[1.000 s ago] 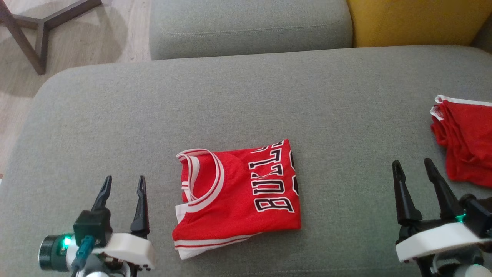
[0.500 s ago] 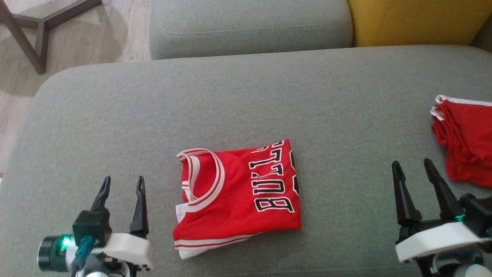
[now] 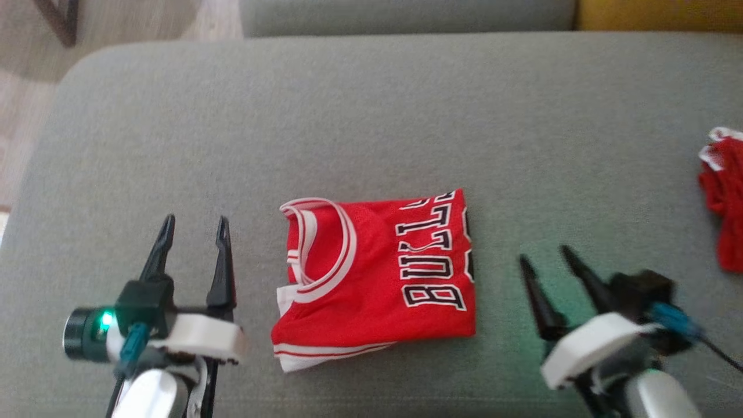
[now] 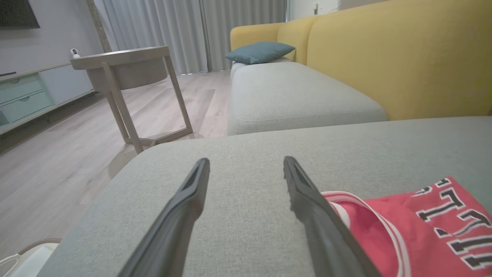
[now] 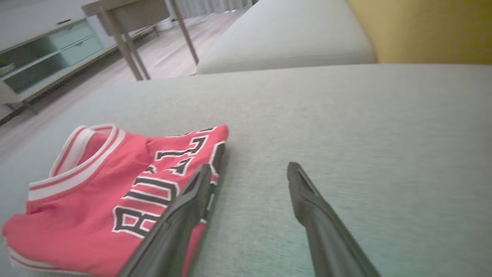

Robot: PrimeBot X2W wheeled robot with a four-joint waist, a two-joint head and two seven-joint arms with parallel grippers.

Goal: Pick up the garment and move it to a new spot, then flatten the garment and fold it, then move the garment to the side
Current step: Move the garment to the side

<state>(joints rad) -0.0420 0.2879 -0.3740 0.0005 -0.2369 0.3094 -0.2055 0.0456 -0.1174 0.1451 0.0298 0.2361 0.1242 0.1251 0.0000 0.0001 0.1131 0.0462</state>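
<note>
The garment, a red jersey with white trim and black lettering, lies folded into a rough square at the front middle of the grey sofa seat. My left gripper hovers open just left of its collar, nothing between the fingers. My right gripper stands open a short way off the lettered right edge, angled toward it. In the left wrist view the left gripper has the garment to its right. In the right wrist view the right gripper has its left finger over the edge of the garment.
A second red cloth lies bunched at the seat's right edge. Beyond the seat are a grey cushion, the yellow sofa back and a teal pillow. A wooden side table stands on the floor to the left.
The head camera has shifted, so the whole picture moved. Against the garment, my right gripper has come in leftward close to its right edge. My left gripper has edged forward. Both stay open.
</note>
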